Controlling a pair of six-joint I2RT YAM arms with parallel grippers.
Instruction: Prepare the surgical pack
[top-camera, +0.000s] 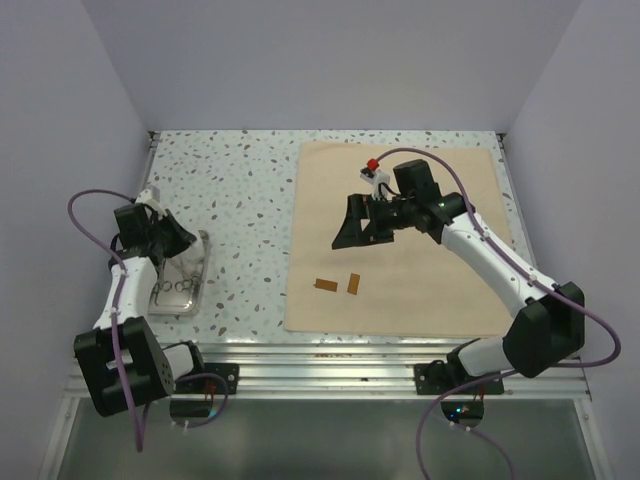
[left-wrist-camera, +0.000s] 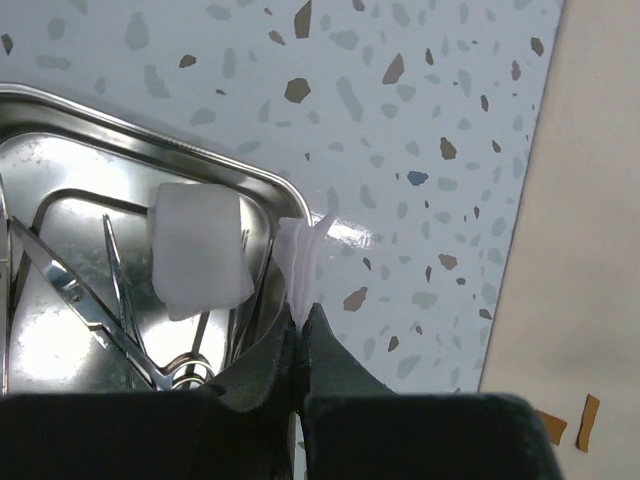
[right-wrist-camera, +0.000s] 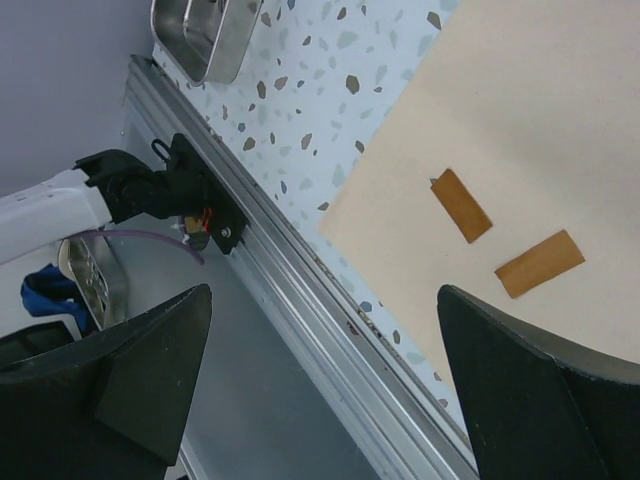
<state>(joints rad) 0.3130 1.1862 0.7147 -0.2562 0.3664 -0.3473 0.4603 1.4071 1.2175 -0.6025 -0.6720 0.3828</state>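
Left gripper (left-wrist-camera: 303, 315) is clamped down tight on a thin wad of gauze (left-wrist-camera: 305, 250). In the left wrist view its white layers fan up from the fingertips at centre frame, just outside the near corner of the tray (left-wrist-camera: 150, 140). A thicker pad (left-wrist-camera: 200, 250) sits inside the tray at mid-left, with the instruments (left-wrist-camera: 110, 290) lying under and beside it. From overhead, tray and left arm are at the left of the frame, on the speckled table (top-camera: 240, 200). The cloth (top-camera: 420, 170) lies flat across the right half, well apart from them. Right gripper (top-camera: 366, 232) hangs over the middle of the cloth with its fingers spread as wide as they go. The right wrist view shows nothing between them. The two strips (top-camera: 327, 285) lie loose near the cloth's lower left corner, side by side but apart. I read this as the loading step: contents go into the tray one at a time, and the gauze is the piece in hand. Next I want the left arm to lift clear of the tray rim and let the gauze go into the tray. The wad looks floppy and only lightly caught, so a slow move seems wise. The right arm looks free to fetch next.
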